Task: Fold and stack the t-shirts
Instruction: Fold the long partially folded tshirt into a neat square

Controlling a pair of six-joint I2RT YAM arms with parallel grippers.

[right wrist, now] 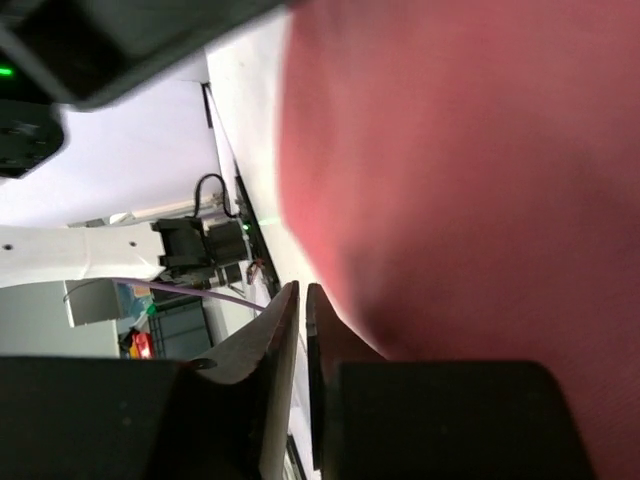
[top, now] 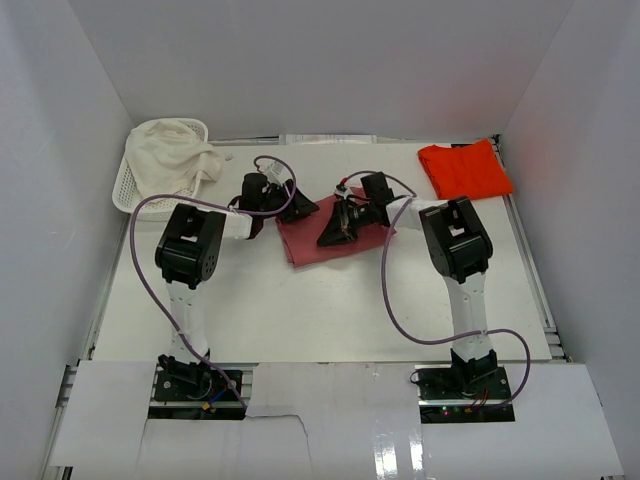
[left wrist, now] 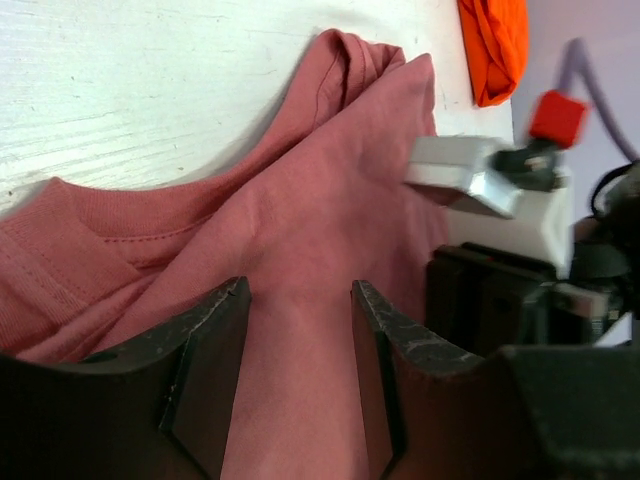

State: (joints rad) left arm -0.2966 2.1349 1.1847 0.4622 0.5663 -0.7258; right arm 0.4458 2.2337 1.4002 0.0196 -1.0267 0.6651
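The dusty rose-red t-shirt [top: 305, 245] lies partly folded at the table's middle, between my two grippers. My left gripper [left wrist: 300, 300] hovers open over it, and rose fabric [left wrist: 300, 200] shows flat between and below its black fingers [left wrist: 210, 340]. In the top view the left gripper [top: 298, 208] is at the shirt's back left edge. My right gripper [right wrist: 302, 300] is shut with only a thin slit and nothing between the fingers; the rose shirt [right wrist: 470, 160] bulges just beside it. It sits over the shirt's right part [top: 330, 236]. The orange-red t-shirt [top: 465, 168] lies folded at the back right.
A white lattice basket [top: 125, 185] holding a bunched white cloth [top: 170, 155] stands at the back left corner. White walls enclose the table on three sides. The right arm's wrist [left wrist: 510, 220] is close beside my left gripper, and the orange shirt [left wrist: 495, 45] shows beyond it.
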